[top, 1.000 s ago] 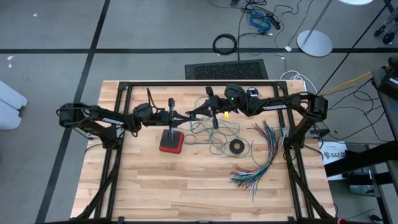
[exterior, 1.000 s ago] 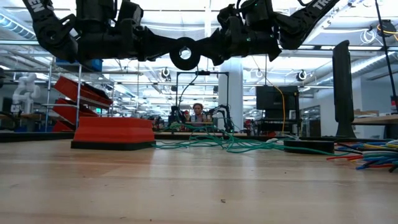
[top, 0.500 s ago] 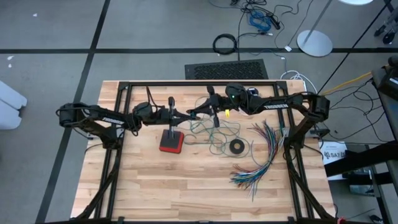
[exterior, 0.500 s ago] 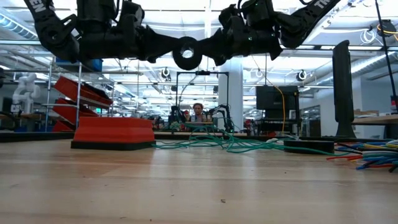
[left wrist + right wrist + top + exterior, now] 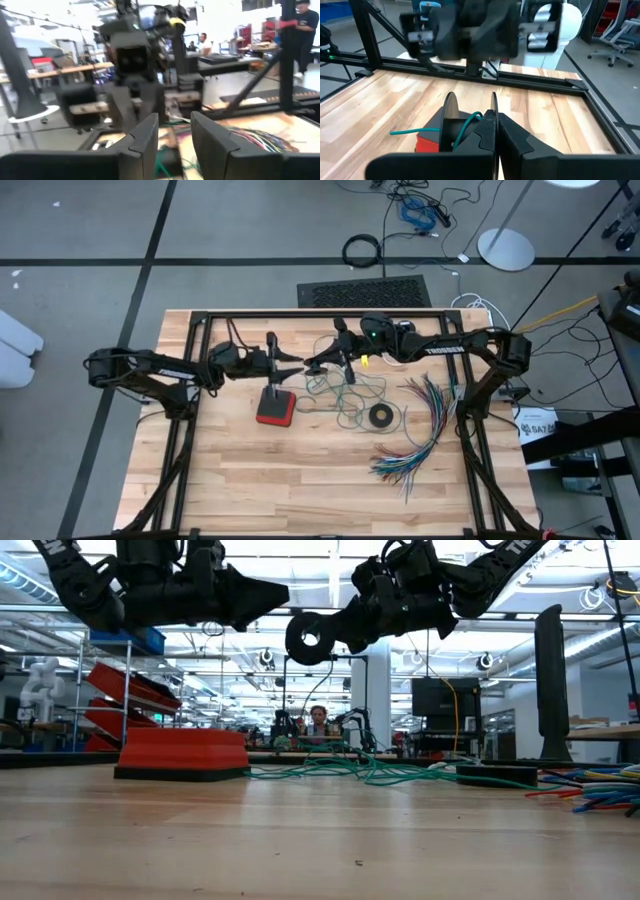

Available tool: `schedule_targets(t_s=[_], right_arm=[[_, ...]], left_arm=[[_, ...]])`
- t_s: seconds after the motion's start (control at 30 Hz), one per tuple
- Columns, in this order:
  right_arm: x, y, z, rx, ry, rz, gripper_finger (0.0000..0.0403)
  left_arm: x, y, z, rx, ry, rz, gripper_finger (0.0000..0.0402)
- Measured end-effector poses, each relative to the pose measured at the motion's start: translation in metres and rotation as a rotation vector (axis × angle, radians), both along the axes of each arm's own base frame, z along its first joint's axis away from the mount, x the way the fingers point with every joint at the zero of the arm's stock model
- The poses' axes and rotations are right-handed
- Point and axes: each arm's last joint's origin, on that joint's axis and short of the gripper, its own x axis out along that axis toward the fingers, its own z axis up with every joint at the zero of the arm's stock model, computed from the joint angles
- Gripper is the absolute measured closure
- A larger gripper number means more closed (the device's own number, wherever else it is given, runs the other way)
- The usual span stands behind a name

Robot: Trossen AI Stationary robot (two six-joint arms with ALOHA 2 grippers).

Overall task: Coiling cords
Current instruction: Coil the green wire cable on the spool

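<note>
Teal cord [image 5: 465, 127] threaded on spool [image 5: 451, 112], pinched by right gripper [image 5: 492, 131] for winding; left gripper [image 5: 172, 131] spread, empty, nearby

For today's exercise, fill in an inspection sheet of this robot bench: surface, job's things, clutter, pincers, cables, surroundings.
Surface: wooden table, bare boards in front.
Job's things: teal cord lies in a loose tangle mid-table; one end runs onto a reel. White cord loops by the table's back right corner.
Clutter: red block with a black top; black ring; fanned wire bundle.
Pincers: left pincer open, empty, raised; right pincer shut on the reel, raised, facing it.
Cables: black coil and a blue cable on the floor.
Surroundings: floor mat behind the table; a person far back.
</note>
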Motion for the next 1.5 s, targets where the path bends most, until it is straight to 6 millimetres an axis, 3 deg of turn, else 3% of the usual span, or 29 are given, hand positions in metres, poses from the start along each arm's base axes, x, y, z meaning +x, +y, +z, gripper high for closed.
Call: schedule_targets(t_s=[0.2,0.43,0.83,1.13,1.3,1.5], right_arm=[[-0.001,0.0,0.002,-0.008,-0.006,0.0,0.0402],[0.0,0.0,0.005,-0.026,-0.039,-0.002,0.0402],[0.0,0.001,0.006,-0.034,-0.053,0.004,0.0402],[0.0,0.001,0.006,-0.029,-0.05,0.019,0.0403],[0.0,0.001,0.004,-0.025,-0.032,0.015,0.0403],[-0.001,-0.002,0.004,-0.02,-0.026,0.004,0.0403]], left_arm=[[-0.007,0.009,0.003,-0.052,0.041,0.163,0.0279],[-0.002,0.014,-0.013,-0.157,0.131,0.144,0.0278],[0.003,0.016,-0.023,-0.193,0.158,0.171,0.0278],[0.028,0.024,-0.03,-0.225,0.197,0.155,0.0281],[0.029,0.025,-0.032,-0.208,0.205,0.158,0.0311],[0.028,0.024,-0.028,-0.136,0.197,0.164,0.0391]])
